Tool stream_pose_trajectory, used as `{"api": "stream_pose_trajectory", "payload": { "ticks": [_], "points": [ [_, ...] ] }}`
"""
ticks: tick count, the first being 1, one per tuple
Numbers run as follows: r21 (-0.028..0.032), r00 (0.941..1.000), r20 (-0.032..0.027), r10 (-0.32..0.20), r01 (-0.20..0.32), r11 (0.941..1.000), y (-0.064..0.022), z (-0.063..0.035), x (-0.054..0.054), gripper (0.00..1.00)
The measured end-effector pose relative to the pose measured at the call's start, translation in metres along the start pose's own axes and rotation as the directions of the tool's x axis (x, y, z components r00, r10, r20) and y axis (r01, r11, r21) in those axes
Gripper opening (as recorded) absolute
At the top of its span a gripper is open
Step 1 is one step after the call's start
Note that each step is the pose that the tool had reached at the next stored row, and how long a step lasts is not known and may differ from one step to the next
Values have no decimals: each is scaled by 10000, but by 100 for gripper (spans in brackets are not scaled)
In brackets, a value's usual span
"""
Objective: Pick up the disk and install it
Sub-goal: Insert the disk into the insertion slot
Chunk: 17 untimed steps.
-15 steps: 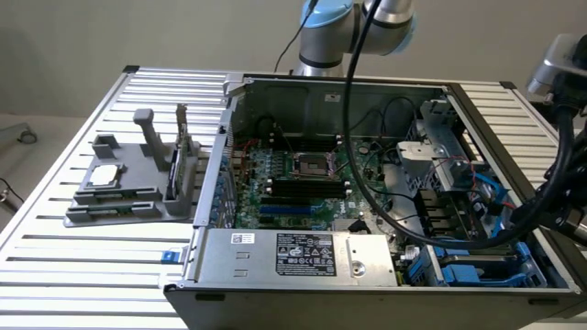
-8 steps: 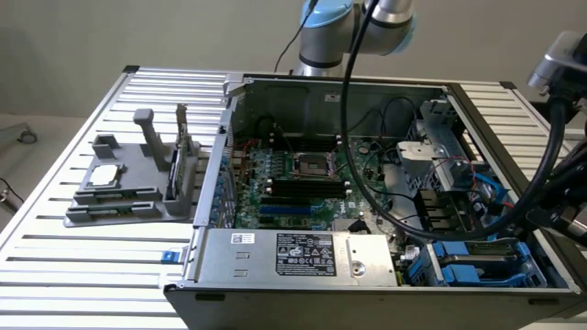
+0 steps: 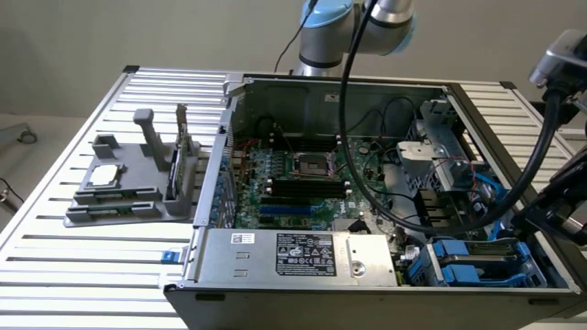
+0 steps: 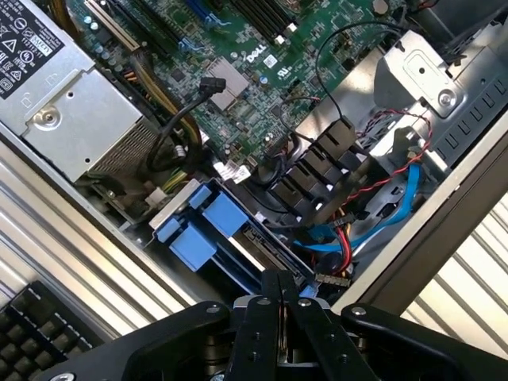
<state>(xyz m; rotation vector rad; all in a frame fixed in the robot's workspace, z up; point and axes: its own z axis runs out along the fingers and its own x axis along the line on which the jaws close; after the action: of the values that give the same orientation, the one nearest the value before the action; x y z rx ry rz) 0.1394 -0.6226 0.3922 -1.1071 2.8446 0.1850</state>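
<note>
The gripper [image 4: 282, 279] has its jaws pinched nearly together, gripping nothing. The blue-framed disk [image 4: 208, 230] appears to stand slotted on edge just beyond the jaw tips, its long axis running slantwise to them.

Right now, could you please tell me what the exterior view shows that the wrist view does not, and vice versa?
The exterior view adds the grey plastic fixture tray beside the open computer case, holding a small square silver chip and a thin dark upright card. The wrist view adds a black keyboard corner. Both share the green motherboard, the silver labelled power supply and the blue plastic carrier handles.
</note>
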Motion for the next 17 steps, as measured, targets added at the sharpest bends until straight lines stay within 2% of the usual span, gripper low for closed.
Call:
{"api": "stream_pose_trajectory", "payload": {
  "ticks": [8, 17],
  "points": [
    [73, 9968, -145, 787, -786, 9969, -1, 0, 0, 14],
    [173, 9851, -286, 1696, -1692, 9854, -2, 0, 1, 14]
  ]
}}
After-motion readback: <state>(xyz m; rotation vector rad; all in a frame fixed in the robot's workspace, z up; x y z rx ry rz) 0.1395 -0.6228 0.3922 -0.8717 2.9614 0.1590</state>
